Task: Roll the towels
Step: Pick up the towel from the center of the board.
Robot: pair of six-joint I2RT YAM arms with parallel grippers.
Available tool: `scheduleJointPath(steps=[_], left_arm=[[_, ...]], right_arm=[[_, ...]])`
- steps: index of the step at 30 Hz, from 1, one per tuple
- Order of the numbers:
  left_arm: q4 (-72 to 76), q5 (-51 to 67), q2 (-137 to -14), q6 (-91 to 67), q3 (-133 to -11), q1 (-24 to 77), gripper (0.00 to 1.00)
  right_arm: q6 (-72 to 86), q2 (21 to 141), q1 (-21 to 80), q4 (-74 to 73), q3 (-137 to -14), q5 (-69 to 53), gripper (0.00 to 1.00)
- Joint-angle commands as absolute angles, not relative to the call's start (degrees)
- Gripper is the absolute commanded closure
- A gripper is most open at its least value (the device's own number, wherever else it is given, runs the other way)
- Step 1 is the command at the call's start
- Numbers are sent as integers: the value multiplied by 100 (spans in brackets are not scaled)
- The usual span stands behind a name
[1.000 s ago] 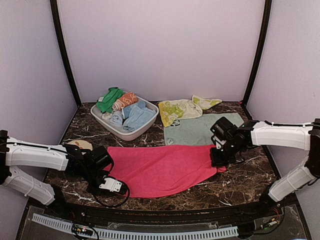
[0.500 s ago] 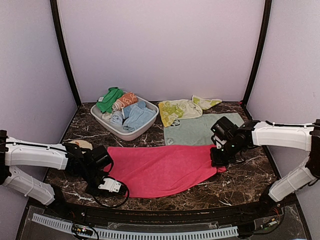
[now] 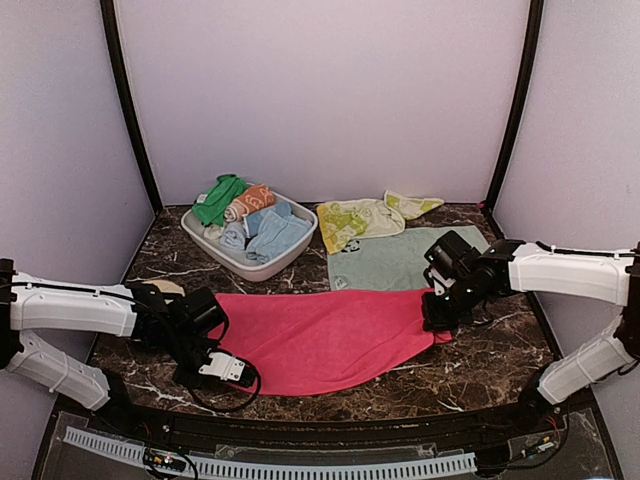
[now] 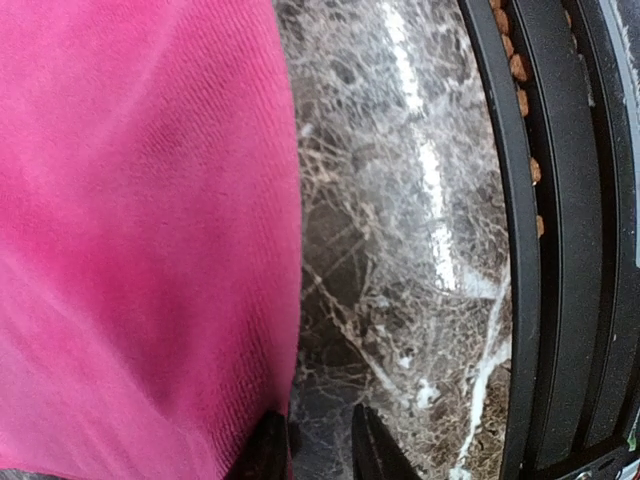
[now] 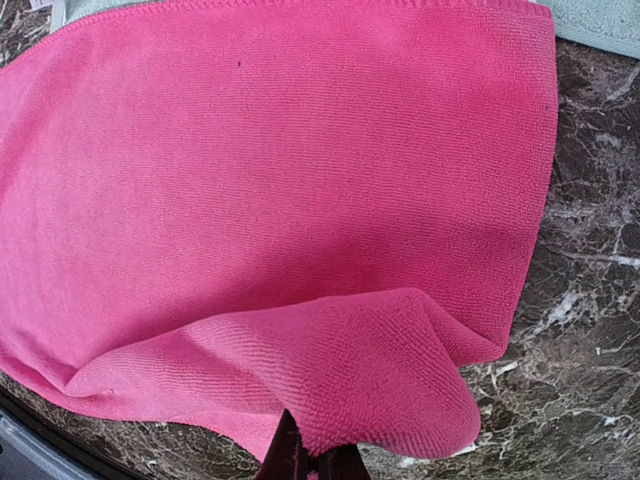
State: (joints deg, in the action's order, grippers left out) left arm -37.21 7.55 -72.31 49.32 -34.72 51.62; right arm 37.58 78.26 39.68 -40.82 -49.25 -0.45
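Observation:
The long hot-pink towel (image 3: 320, 335) lies spread across the front of the marble table. My left gripper (image 3: 208, 340) is at its left end. In the left wrist view the gripper (image 4: 315, 450) has its fingers apart with bare marble between them, and the towel's edge (image 4: 140, 220) lies beside the left finger. My right gripper (image 3: 435, 315) is shut on the towel's right near corner. In the right wrist view that corner (image 5: 380, 370) is folded up over the towel, pinched in the gripper (image 5: 315, 460). The pale mint towel (image 3: 395, 262) and the yellow-lime towel (image 3: 360, 218) lie behind it.
A grey basin (image 3: 215, 250) at the back left holds rolled green, orange and blue towels. A tan round object (image 3: 160, 288) sits behind my left arm. The black front rail (image 4: 560, 250) runs close to my left gripper. The mint towel's edge (image 5: 600, 25) touches the pink one.
Both grippers have shifted only slightly. The right gripper has edged up with the corner still in it. The pink towel lies much as before.

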Motion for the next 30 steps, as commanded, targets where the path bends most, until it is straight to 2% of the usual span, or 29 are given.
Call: scheduleJointPath(steps=[1,18,20,23,30], left_arm=[[-4219,1030,-7069,4888,-3860,5168,74],[-3035,502,-7646,5098,-3215,4958,74],[-2905,456,-7651,5112,-3127,4927,79],[-2841,493,-7471,5077,-3059,4894,99],[-3896,1030,-6805,4931,-3758,4514,100]], right_arm=[[3798,7712,3938,-4156,-4909,-82,100],[3827,7582,3937,-4085,-4873,-119,100],[3832,7552,3937,-4093,-4890,-108,100],[3828,7513,3937,-4141,-4936,-91,100],[3782,7325,3945,-4404,-5008,-89,100]])
